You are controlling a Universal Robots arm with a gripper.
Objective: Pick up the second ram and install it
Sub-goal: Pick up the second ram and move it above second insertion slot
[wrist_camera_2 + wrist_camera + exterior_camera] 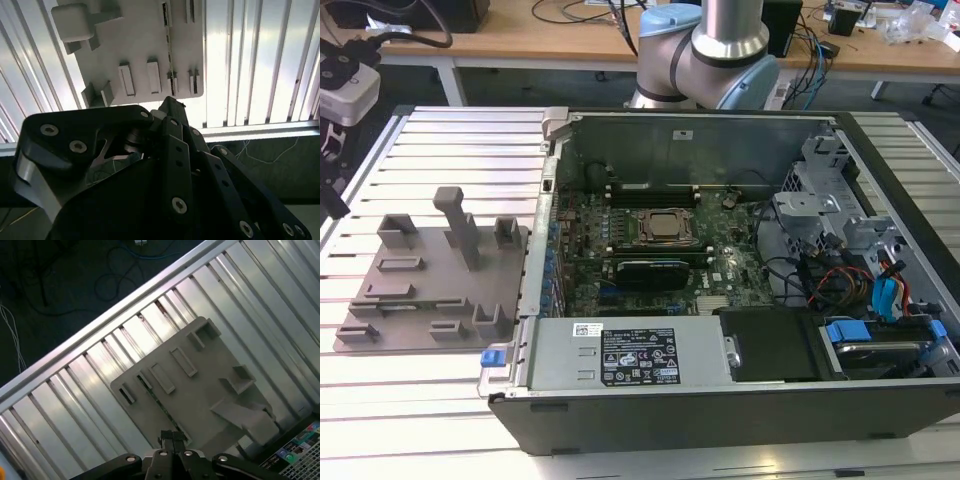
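The second ram (pixel 170 50) is a thin green stick standing on its edge in a slot of the grey holder plate (pixel 135 40). In the first wrist view, the ram (pixel 156 397) runs as a narrow dark line across the plate (pixel 200 390). My gripper (pixel 173 436) hangs well above the plate, shut, with nothing between its fingers. Its tips line up with the near end of the ram in both wrist views, gripper (pixel 170 106). In the exterior view the holder plate (pixel 430 290) lies left of the open computer case (pixel 720 250).
The motherboard (pixel 650 235) with its long black slots (pixel 650 188) lies inside the case, among cables (pixel 820 280) and a power supply (pixel 630 355). The slatted metal table (pixel 450 140) ends close beside the plate. Part of the arm's wrist (pixel 342 88) shows at the exterior view's left edge.
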